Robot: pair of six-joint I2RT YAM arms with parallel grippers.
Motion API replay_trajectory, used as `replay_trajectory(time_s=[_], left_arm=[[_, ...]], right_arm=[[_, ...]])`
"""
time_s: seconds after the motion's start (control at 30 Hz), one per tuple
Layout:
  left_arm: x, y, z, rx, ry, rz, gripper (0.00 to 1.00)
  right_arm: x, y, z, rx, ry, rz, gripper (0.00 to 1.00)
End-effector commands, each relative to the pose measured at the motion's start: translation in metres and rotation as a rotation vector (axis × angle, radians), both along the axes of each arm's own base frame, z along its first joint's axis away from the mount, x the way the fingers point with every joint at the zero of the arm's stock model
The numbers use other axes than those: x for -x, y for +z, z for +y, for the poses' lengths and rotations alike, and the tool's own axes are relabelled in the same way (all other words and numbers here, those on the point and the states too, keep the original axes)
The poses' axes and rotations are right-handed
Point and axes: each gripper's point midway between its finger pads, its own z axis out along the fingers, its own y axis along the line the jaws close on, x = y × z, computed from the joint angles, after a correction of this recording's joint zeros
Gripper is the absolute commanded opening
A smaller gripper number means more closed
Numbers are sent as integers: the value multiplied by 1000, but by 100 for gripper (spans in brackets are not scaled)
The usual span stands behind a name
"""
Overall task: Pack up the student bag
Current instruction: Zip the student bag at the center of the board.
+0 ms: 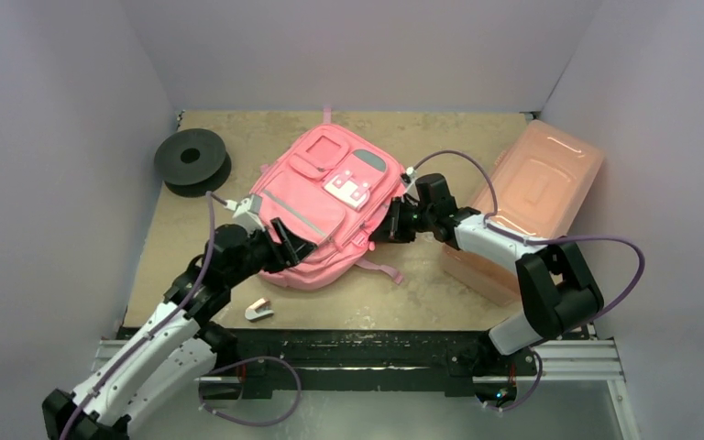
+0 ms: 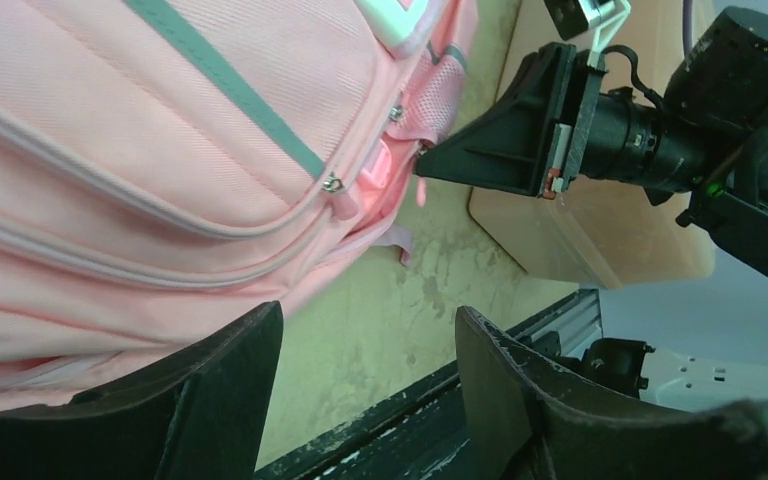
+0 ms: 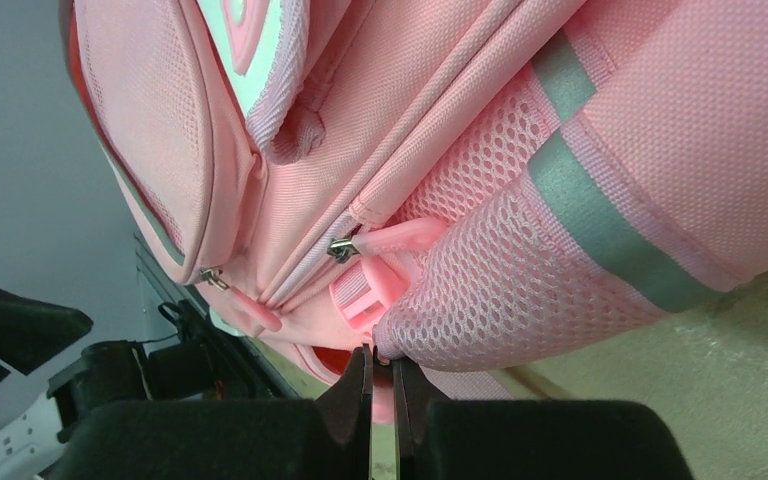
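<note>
Now the bag (image 1: 325,197) is laid flat, front up, in the middle of the table (image 1: 440,302), between the two arms. The right gripper (image 3: 381,375) is pressed together on a zip pull beside the bag's mesh side pocket (image 3: 480,300). The left gripper (image 2: 368,315) is spread apart with nothing in it, just beside the bag's near corner.

Only a zip pull is pinched, so it could be pulled free by a hard tug. The whole bag could also be dragged toward the box (image 1: 541,183) instead of being steadied. The zip pulls are small and could easily be missed by the left fingers. Whether the main zip is undone cannot be told.

Counted:
- one bag
- one box
- one black spool (image 1: 191,158)
- one small white item (image 1: 258,310) near the front edge
- three zip pulls (image 3: 342,247) in the right wrist view
</note>
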Motion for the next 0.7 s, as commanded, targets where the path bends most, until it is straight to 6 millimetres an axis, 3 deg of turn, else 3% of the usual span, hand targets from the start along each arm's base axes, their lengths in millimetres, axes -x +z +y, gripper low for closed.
replay_trajectory(time_s=[0.0, 0.17, 0.27, 0.43, 0.67], left_arm=[[-23, 11, -39, 20, 34, -54, 63], [-39, 9, -112, -29, -59, -150, 60], [-48, 3, -142, -1, -101, -186, 55], [-66, -11, -161, -53, -80, -185, 45], [-69, -27, -177, -42, -99, -122, 28]], right_arm=[[-6, 31, 13, -105, -3, -35, 0], [-7, 40, 12, -138, -67, -2, 0], [-8, 44, 10, -147, -102, 10, 0], [-5, 49, 10, -159, -106, 12, 0], [-6, 49, 9, -158, -116, 9, 0]])
